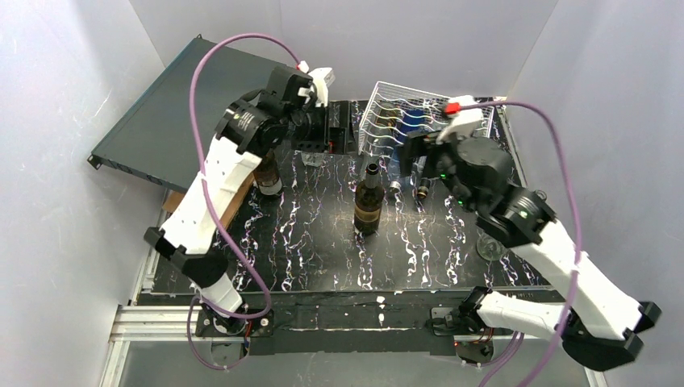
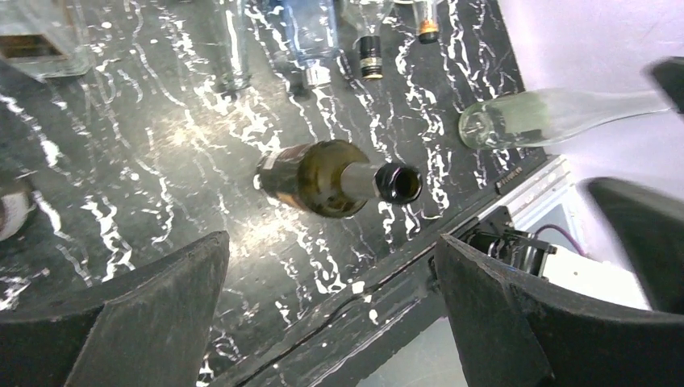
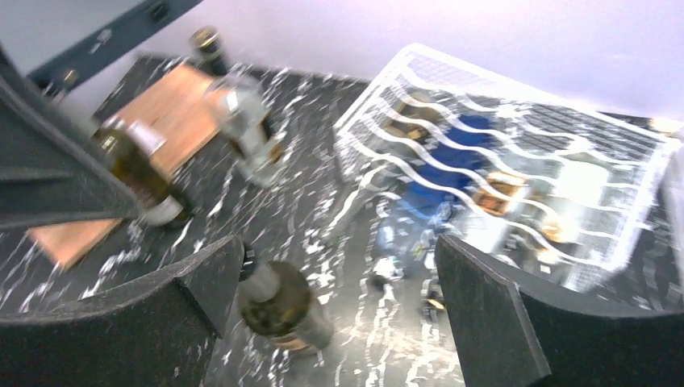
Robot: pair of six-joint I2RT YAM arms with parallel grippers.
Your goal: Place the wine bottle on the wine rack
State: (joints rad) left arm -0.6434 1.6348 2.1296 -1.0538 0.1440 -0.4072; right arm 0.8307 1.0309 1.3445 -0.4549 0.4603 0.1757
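Observation:
A dark green wine bottle (image 1: 369, 197) stands upright and open-topped in the middle of the black marbled table. It shows from above in the left wrist view (image 2: 331, 177) and beside the left finger in the right wrist view (image 3: 278, 302). The white wire wine rack (image 1: 395, 101) stands at the back, right of centre, with several bottles lying in it; it also shows in the right wrist view (image 3: 516, 161). My left gripper (image 1: 331, 129) hovers open and empty behind the bottle (image 2: 331, 310). My right gripper (image 1: 415, 149) is open and empty (image 3: 339, 314), raised just in front of the rack, to the right of the bottle.
A dark-teal flat case (image 1: 161, 121) leans at the back left. Another bottle (image 1: 268, 173) stands by a wooden board (image 1: 230, 205) under the left arm. A clear glass bottle (image 2: 548, 113) stands at the table's right edge (image 1: 490, 246). Bottle necks (image 1: 407, 181) stick out of the rack's front.

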